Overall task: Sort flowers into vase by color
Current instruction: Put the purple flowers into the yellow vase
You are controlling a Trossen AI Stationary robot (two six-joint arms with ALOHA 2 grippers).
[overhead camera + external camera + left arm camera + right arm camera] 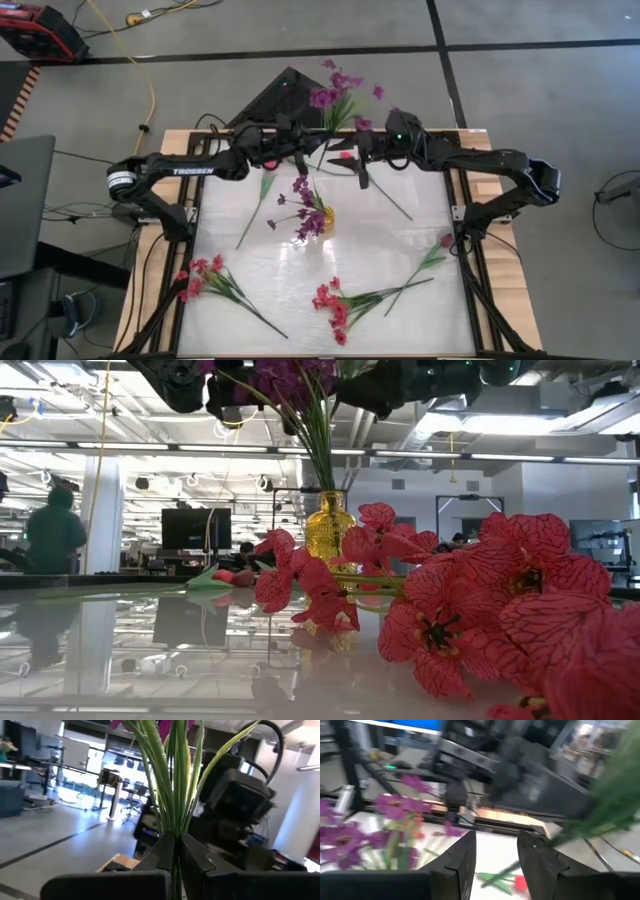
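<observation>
At the 12 o'clock edge of the worktop [400, 255] the left tool [174, 851] is clenched on the green stems of a purple sprig [337, 95], whose blooms fan out past the worktop's far edge over the floor; the left wrist view shows the stems pinched between its two dark fingers [162, 849]. The right tool [495, 855] hangs just beside it at about 1 o'clock, released, with its fingers apart and nothing between them. Near the middle of the worktop a yellow vase [330, 525] stands upright holding a bunch of purple flowers [305, 210]. A single stem with a red-pink head and green leaves [256, 205] lies at about 10 o'clock of the vase, and a red-bloomed stem [375, 180] lies under the right tool at about 1 o'clock. The remaining red-pink flowers lie flat on the worktop: one sprig [215, 283] at 8 o'clock, a larger sprig [345, 300] at 6 o'clock, and a single stem with a pink head [428, 262] at 4 o'clock. In the low view the nearest red-pink blooms [500, 600] fill the foreground, and a person [52, 530] stands far back in the room.
</observation>
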